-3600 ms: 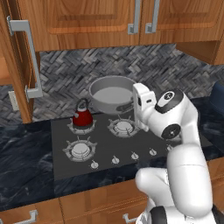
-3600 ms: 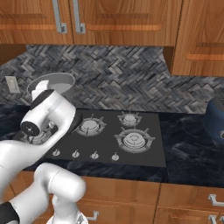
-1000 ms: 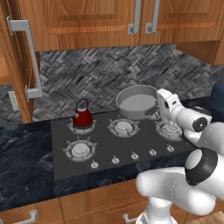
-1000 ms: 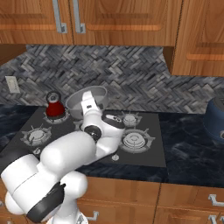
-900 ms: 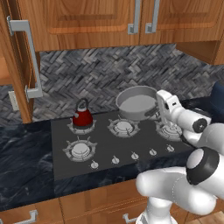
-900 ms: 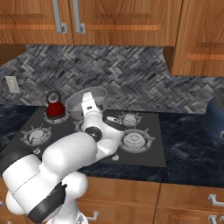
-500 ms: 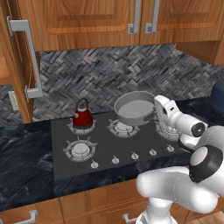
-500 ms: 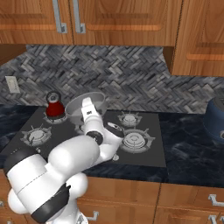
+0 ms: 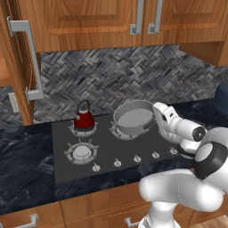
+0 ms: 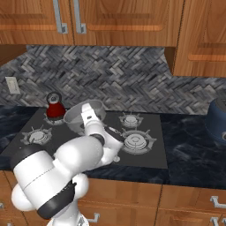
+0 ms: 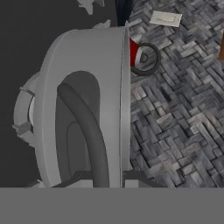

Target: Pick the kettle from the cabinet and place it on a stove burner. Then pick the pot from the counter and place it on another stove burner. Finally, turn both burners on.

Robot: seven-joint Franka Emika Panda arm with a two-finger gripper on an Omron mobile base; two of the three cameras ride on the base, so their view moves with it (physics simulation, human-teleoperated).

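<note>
The grey steel pot [image 9: 132, 117] hangs tilted low over the back middle burner [image 9: 119, 132], with my gripper [image 9: 154, 117] shut on its right rim by a side handle. In the right base view the pot [image 10: 78, 115] sits just ahead of the gripper [image 10: 87, 118]. Up close, the pot [image 11: 83, 105] looms in front of the fingertips [image 11: 131, 177] in the hand view. The dark red kettle [image 9: 83, 119] stands upright on the back left burner, to the left of the pot, and the kettle [image 10: 55, 108] and kettle [image 11: 136, 54] show from the other cameras too. I cannot tell whether the pot touches the grate.
The front left burner [image 9: 81, 152] is bare, with small knobs [image 9: 117, 163] along the cooktop's front edge. The open cabinet door with its long bar handle [image 9: 31, 58] stands at the left. A dark blue vessel [image 10: 218, 119] sits on the black counter [image 10: 190, 145] at the right.
The gripper has carried the pot rightward and down to the back middle burner. The kettle has not moved.
</note>
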